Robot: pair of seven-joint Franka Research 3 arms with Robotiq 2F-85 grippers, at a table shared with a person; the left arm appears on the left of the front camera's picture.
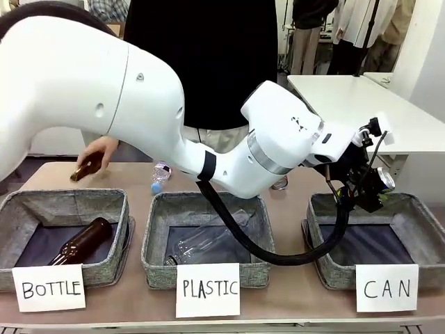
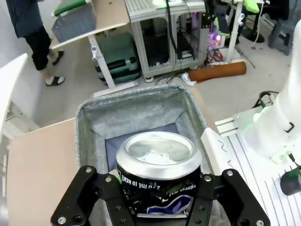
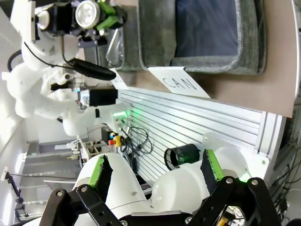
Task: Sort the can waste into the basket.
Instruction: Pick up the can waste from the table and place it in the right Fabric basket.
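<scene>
My left arm reaches across the table to the right. A dark dented can (image 1: pixel 384 179) with blue and green print sits between the fingers of my left gripper (image 1: pixel 372 186). In the left wrist view, the can (image 2: pixel 159 165) is silver top up, the left gripper (image 2: pixel 160 200) is shut on its sides, and the grey basket (image 2: pixel 136 113) lies open right below. A white card (image 1: pixel 386 287) lettered "CAN" fronts that basket (image 1: pixel 417 209). My right gripper (image 3: pixel 155 172) is open with nothing between its green pads (image 3: pixel 99 172), and it looks at the basket (image 3: pixel 216 61) from afar.
The middle basket (image 1: pixel 156 236), carded "PLASTIC", holds a clear bottle (image 1: pixel 208 243). The left basket (image 1: pixel 21 209), carded "BOTTLE", holds a brown bottle (image 1: pixel 82 241). At the far left a person's hand (image 1: pixel 97 149) grips another brown bottle (image 1: pixel 87 168). A small plastic bottle (image 1: pixel 160 175) lies nearby.
</scene>
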